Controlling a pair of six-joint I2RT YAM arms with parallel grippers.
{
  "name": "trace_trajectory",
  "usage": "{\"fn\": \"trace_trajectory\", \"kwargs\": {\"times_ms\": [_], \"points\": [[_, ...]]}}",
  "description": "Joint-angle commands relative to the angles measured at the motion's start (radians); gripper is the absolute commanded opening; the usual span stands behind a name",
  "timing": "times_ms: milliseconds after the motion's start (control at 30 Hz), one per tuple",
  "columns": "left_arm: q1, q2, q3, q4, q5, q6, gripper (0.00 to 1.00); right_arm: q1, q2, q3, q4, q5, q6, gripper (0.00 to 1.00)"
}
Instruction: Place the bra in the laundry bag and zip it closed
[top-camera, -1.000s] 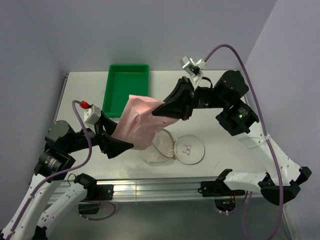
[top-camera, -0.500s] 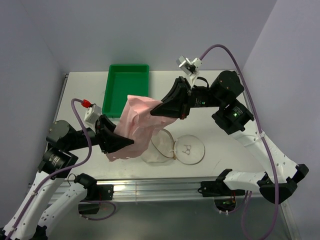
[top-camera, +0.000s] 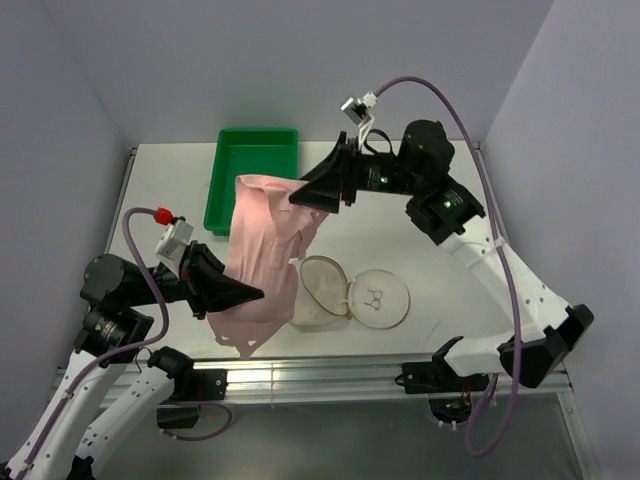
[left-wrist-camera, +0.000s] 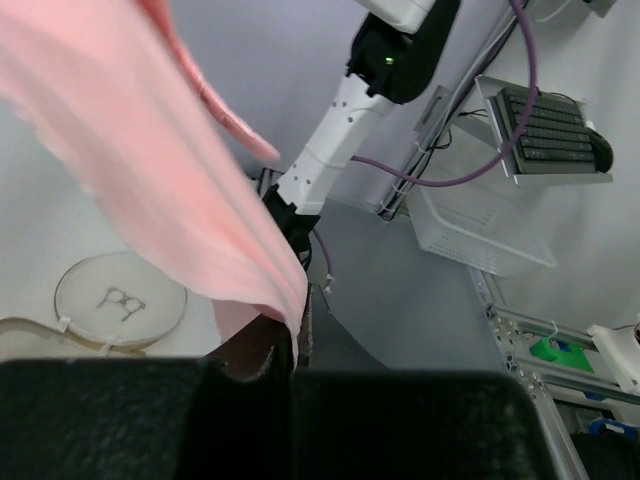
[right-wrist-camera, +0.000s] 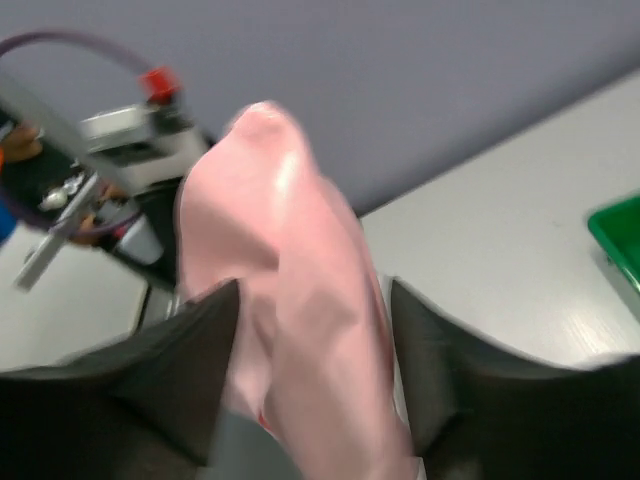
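The pale pink bra (top-camera: 262, 250) hangs stretched above the table between both grippers. My left gripper (top-camera: 255, 294) is shut on its lower edge; in the left wrist view the bra (left-wrist-camera: 150, 170) runs down into the closed left gripper (left-wrist-camera: 292, 345). My right gripper (top-camera: 298, 196) is at the bra's upper end, above the table's middle. In the right wrist view its jaws stand apart, with the bra (right-wrist-camera: 290, 260) lying loose between the right gripper (right-wrist-camera: 315, 370) fingers. The white round laundry bag (top-camera: 322, 290) lies open on the table just right of the bra, its flat marked half (top-camera: 378, 298) folded out to the right.
A green tray (top-camera: 258, 133) stands at the back left of the table, partly behind the bra; its corner shows as green tray (right-wrist-camera: 620, 235) in the right wrist view. The table's near edge is a metal rail (top-camera: 330, 375).
My left gripper closed on the bra's lower edge and drew it toward the near left. My right gripper sank toward the back and its jaws opened. The bra now hangs longer.
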Motion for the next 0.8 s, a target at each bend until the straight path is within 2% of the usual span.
{"fn": "trace_trajectory", "kwargs": {"times_ms": [0,200,300,433,467,567,667,767], "points": [[0.002,-0.026,-0.025,0.175,0.076,-0.087,0.0,-0.052,0.071,0.1,-0.115,0.14,0.008,0.74],[0.002,-0.023,-0.059,0.284,0.083,-0.158,0.0,-0.081,0.039,0.117,-0.185,0.246,-0.085,0.92],[0.002,-0.014,-0.051,0.301,0.086,-0.161,0.0,-0.084,-0.03,0.067,-0.154,0.269,-0.179,0.92],[0.0,0.011,-0.032,0.313,0.083,-0.175,0.0,-0.082,-0.183,-0.117,0.007,0.156,-0.271,0.92],[0.0,0.018,-0.024,0.313,0.082,-0.176,0.0,-0.081,-0.211,-0.185,0.031,0.075,-0.303,0.92],[0.0,0.043,-0.005,0.235,0.05,-0.138,0.0,-0.049,-0.291,-0.272,0.062,0.007,-0.381,0.92],[0.002,0.072,0.018,0.151,0.031,-0.106,0.0,0.039,-0.328,-0.318,0.019,0.031,-0.481,0.93],[-0.001,0.077,0.013,0.188,0.053,-0.135,0.0,0.121,-0.325,-0.339,0.012,0.105,-0.542,0.95]]}}
